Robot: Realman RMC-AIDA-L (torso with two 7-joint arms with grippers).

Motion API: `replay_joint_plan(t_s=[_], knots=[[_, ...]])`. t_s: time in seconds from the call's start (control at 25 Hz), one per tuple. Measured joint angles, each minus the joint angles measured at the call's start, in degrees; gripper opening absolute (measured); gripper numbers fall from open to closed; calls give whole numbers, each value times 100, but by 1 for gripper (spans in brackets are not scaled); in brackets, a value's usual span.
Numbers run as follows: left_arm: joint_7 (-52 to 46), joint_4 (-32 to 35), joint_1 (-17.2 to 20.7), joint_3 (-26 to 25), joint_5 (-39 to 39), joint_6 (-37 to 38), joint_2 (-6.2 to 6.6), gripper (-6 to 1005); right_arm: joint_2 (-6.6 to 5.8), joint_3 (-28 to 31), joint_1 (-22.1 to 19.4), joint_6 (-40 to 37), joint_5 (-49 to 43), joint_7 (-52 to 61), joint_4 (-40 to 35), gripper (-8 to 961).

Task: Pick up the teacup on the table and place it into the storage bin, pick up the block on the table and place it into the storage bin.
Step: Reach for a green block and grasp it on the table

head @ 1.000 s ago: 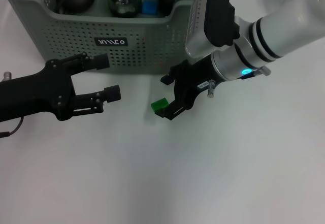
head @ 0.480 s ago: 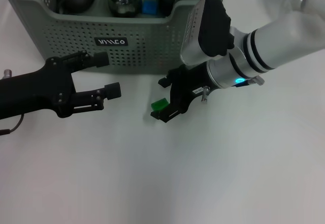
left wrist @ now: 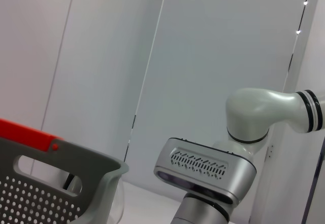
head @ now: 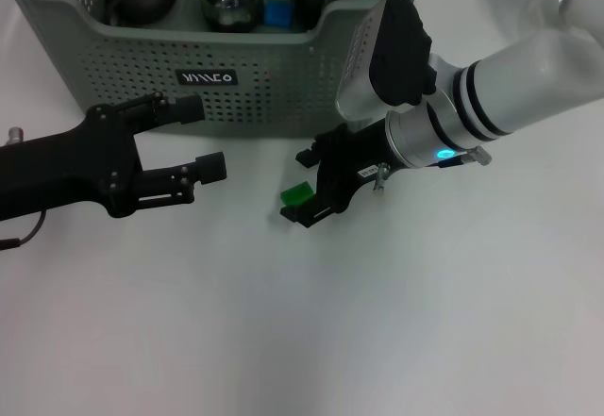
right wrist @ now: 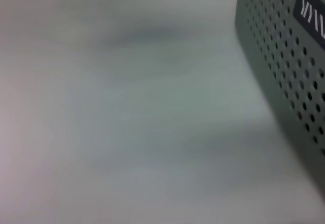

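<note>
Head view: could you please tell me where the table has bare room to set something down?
The table is bare across the near half, below both grippers. It is crowded between the left gripper, the storage bin and the right gripper at the green block.

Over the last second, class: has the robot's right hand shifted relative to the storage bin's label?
Yes, slightly. The right hand has slid toward the robot's left, nearer below the black label on the storage bin, staying around the green block.

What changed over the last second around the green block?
The right gripper edged toward the robot's left and settled around the green block, which stays on the table; a firm grasp isn't visible. The left gripper, open, and the storage bin stayed put.
</note>
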Motion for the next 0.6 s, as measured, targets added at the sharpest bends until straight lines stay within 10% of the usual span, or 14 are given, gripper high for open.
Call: replay_joint_plan(t_s=[0.32,0.6], knots=[[0,0,-9,0,0,3,0,832,15,-32,1,136,0,40,59,815],[14,0,-21,0,0,2,0,832,26,-200,-2,183,206,41,63,596]])
